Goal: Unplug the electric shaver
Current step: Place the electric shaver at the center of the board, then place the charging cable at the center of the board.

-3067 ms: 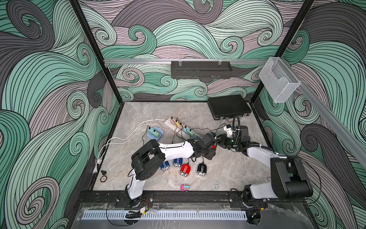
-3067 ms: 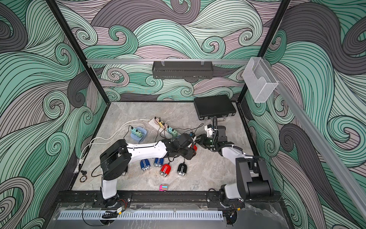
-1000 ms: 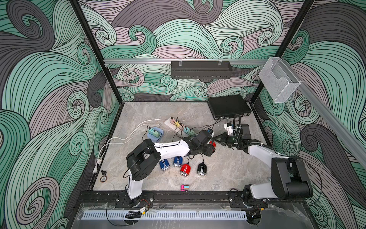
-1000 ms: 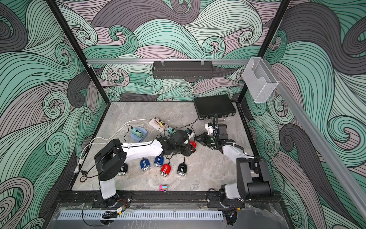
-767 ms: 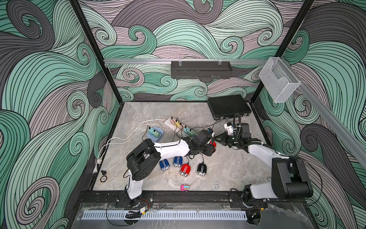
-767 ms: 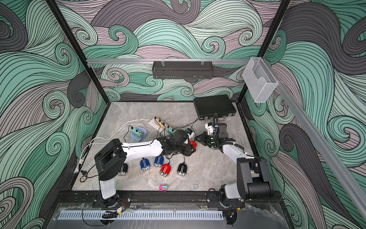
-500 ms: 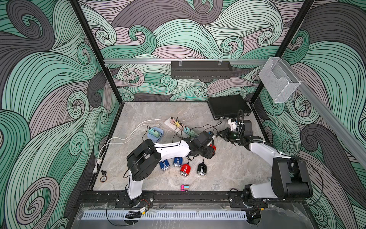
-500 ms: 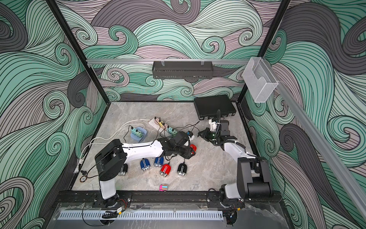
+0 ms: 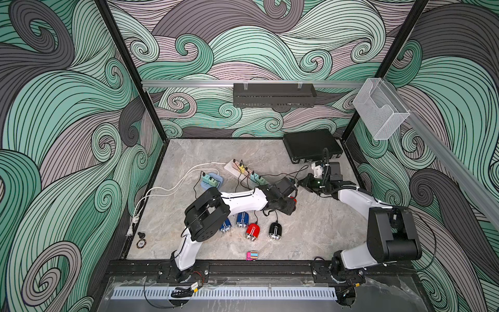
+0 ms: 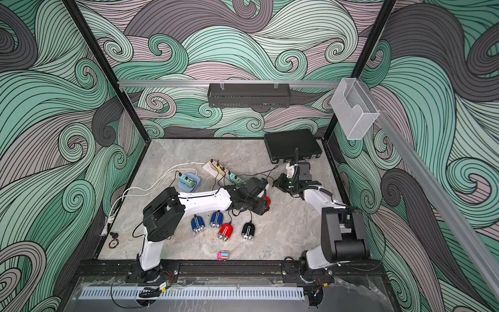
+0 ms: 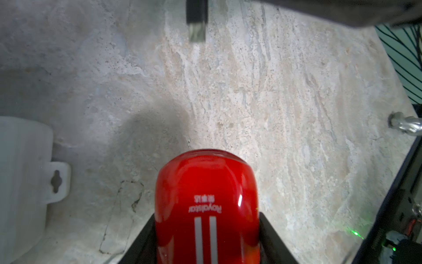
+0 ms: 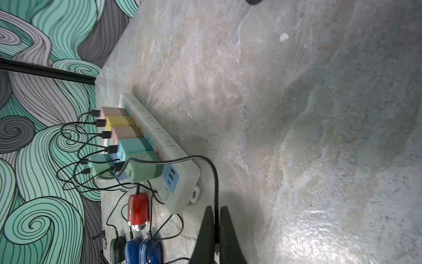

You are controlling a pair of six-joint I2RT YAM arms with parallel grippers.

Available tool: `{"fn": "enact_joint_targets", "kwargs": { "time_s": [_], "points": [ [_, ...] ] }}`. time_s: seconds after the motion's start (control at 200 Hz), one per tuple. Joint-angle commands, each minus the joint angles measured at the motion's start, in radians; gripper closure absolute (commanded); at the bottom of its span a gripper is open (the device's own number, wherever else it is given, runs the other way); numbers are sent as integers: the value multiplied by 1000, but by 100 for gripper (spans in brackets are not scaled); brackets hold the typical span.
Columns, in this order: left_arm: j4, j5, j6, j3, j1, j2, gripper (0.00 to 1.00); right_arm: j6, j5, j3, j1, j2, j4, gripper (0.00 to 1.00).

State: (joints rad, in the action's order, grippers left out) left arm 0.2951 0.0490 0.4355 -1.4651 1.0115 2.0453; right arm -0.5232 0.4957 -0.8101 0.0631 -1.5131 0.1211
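The electric shaver is glossy red with two white stripes. My left gripper is shut on its sides, just above the stone table; in both top views only a bit of red shows under that gripper. My right gripper is shut on a thin black cable running to a green charger. The cable's plug hangs free, well apart from the shaver's rounded end. In a top view the right gripper sits just right of the left one.
A white power strip with several coloured chargers lies at mid-table, with loose black cables around it. Two blue shavers, another red one and a black one lie near the front. A black case sits at the back right.
My right gripper has drawn back toward the far right with the cable, widening the gap to the red shaver. The left gripper has kept its hold and barely shifted.
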Motion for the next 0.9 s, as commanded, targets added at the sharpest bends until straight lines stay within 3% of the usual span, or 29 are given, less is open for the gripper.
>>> {"fn": "enact_joint_targets", "kwargs": {
  "time_s": [0.0,0.255,0.896],
  "points": [
    [100,-74,6,-66,16,33,66,2,-42,-18,-1,-20,22,96],
    [225,-140,46,-146,25,104,66,-9,-66,-27,-1,-44,20,96],
    [314,-186,76,-247,38,190,61,-26,-62,-23,-2,-90,-5,96]
  ]
}}
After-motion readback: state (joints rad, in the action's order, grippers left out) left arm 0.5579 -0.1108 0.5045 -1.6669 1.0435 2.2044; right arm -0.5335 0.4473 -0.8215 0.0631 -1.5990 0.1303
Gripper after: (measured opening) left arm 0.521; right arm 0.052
